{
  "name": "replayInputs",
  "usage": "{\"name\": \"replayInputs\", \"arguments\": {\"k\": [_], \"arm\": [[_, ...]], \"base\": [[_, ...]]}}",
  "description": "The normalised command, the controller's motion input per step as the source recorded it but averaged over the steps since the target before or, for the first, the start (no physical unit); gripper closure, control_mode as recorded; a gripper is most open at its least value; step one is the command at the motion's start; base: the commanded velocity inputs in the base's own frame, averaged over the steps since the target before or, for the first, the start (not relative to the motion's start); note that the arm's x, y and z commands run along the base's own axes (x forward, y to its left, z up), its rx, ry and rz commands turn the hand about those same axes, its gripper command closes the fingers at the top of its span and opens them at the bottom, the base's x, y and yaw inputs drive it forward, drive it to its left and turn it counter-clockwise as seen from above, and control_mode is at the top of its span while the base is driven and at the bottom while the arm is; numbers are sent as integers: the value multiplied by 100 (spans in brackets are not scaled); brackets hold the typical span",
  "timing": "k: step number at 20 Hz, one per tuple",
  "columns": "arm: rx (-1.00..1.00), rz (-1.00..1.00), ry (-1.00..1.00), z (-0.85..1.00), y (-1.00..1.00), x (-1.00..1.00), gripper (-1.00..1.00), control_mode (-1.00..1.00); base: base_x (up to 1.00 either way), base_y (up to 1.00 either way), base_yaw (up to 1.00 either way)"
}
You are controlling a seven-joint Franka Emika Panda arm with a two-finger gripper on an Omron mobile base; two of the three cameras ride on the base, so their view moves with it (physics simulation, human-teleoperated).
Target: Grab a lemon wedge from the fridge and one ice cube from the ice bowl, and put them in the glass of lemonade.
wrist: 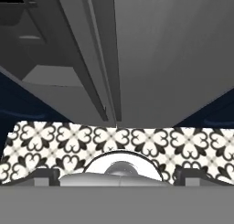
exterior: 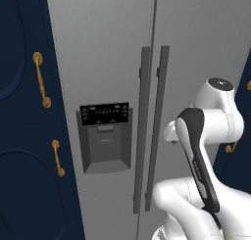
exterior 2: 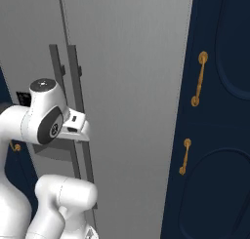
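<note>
The tall grey fridge stands straight ahead with both doors shut. Its two long dark handles meet at the middle seam, and the black dispenser panel is set in the left door. My arm is folded low in front of the right door, the hand close to the handles. In the hand view my gripper is open, its tips wide apart with nothing between them, looking down along the fridge's doors to the floor. The lemon wedge, the ice bowl and the glass of lemonade are out of view.
Navy cabinets with gold handles flank the fridge, on the left and on the right. A black-and-white patterned floor runs under the fridge's lower edge.
</note>
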Motion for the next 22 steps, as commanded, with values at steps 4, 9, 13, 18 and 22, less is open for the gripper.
{"name": "replayInputs", "arguments": {"k": [4, 9, 13, 18, 22], "arm": [[0, 0, -1, 0, 0, -6, -100, 100], [0, 0, 0, 0, 0, 0, -100, 100], [0, 0, 0, 0, 0, 0, -100, 100], [0, 0, 0, 0, 0, 0, -100, 100], [0, 0, 0, 0, 0, 0, -100, 100]], "base": [[-10, 0, 0], [-83, 8, 1], [-59, 14, 0], [-25, 19, 8], [14, 37, 94]]}}
